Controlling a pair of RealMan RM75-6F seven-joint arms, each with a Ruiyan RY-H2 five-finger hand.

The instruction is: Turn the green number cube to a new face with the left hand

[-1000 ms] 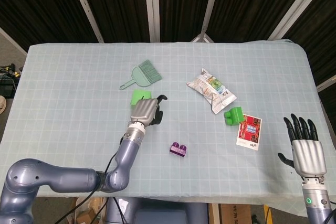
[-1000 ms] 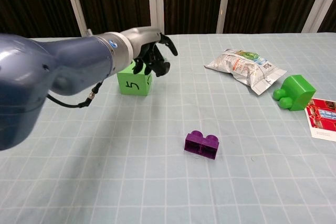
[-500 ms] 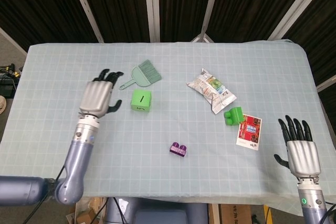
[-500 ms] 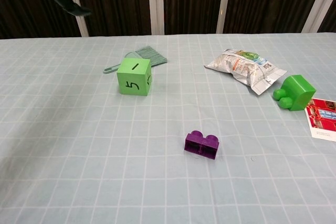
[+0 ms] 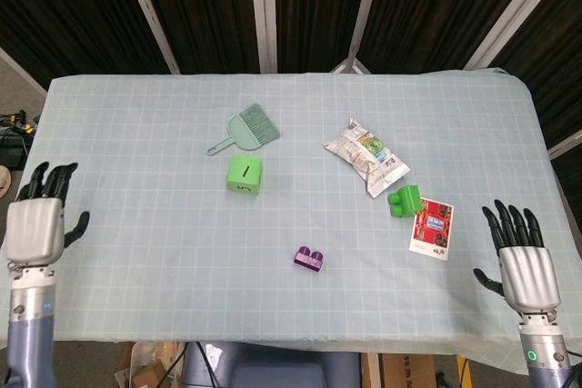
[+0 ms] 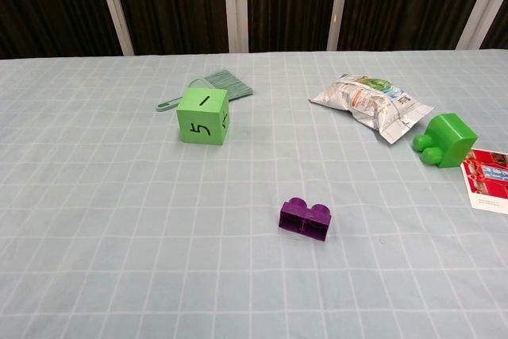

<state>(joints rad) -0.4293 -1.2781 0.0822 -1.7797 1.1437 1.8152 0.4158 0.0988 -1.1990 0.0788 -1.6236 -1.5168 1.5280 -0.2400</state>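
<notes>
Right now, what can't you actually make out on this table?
- Green number cube: far and bottom faces hidden by the cube itself, both views.
- Red card: cut off by chest view's right edge; print too small.
- Snack bag: lettering too small, head view.
- Both hands: outside chest view.

The table point(image 5: 136, 115) has a pale blue cloth with white squares on it. A green cube point(image 5: 245, 174) sits on it, with a 1 on top and a 5 on the front. Just behind it lies a little green brush point(image 5: 247, 128). A purple block point(image 5: 309, 259) lies nearer the front. To the right are a crinkly snack bag point(image 5: 366, 155), a green block point(image 5: 405, 200) and a card point(image 5: 433, 227).
</notes>
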